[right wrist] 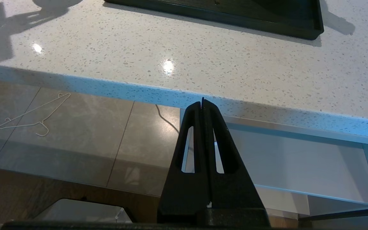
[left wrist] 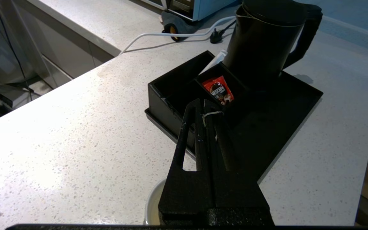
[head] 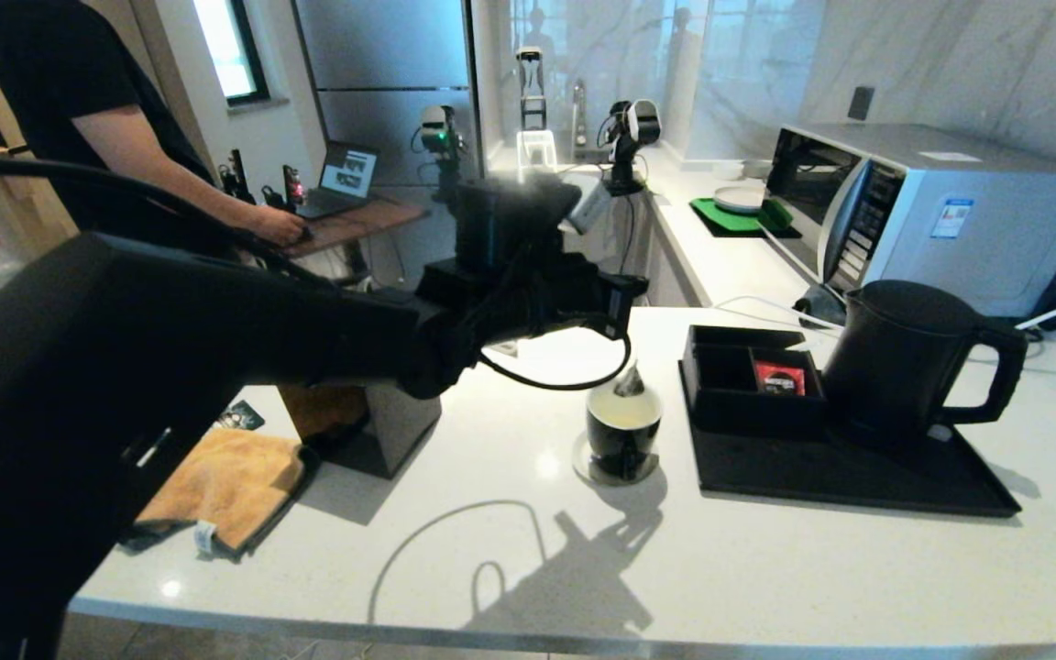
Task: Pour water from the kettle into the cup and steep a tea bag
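The small black cup (head: 622, 440) stands on a round coaster on the white counter, with pale yellowish water (head: 624, 417) inside. My left gripper (head: 624, 316) hovers just above it, shut on the thin white string (left wrist: 212, 113) of the tea bag (head: 631, 382), which hangs at the cup's rim with its tip above the water. In the left wrist view the left gripper (left wrist: 202, 103) pinches the string and the cup's white rim (left wrist: 152, 204) shows beneath it. The black kettle (head: 904, 362) (left wrist: 264, 41) stands upright on the black tray (head: 812, 472). My right gripper (right wrist: 202, 102) is shut and empty higher than the counter's front edge.
A black divided box (head: 734, 376) with a red sachet (head: 780, 378) sits on the tray's left end. A black cube tissue box (head: 390, 422) and an orange cloth (head: 225, 486) lie at the left. A microwave (head: 931, 211) stands behind the kettle, and a person stands far left.
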Motion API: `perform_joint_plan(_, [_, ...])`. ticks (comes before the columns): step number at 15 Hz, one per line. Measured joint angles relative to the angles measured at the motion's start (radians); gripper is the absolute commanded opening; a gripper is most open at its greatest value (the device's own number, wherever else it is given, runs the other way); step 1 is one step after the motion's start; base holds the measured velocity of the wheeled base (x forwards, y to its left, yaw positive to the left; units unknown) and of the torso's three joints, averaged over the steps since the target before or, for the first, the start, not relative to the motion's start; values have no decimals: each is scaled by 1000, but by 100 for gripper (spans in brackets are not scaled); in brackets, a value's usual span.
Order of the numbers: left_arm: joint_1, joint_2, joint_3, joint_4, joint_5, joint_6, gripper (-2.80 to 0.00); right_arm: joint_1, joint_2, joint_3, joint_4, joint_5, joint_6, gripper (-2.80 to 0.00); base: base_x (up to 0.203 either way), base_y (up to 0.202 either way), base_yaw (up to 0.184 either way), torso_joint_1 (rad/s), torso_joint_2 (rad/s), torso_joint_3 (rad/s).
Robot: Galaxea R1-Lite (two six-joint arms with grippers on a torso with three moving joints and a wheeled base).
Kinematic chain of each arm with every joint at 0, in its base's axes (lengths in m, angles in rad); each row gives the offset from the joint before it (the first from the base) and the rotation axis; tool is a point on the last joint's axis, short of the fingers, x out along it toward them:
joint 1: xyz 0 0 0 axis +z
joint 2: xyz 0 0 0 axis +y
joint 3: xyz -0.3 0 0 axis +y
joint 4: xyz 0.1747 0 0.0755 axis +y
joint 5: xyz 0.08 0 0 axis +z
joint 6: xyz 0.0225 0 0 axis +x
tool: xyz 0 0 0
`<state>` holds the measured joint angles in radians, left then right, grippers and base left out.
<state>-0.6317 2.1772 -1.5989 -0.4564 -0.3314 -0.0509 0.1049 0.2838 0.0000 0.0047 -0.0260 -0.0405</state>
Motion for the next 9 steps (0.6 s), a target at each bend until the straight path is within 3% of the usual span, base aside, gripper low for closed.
perform_joint_plan(9, [3,18,42,-11,0,3,-280,0,0,0,0,0,0,-280,0,0,0,0,0,0])
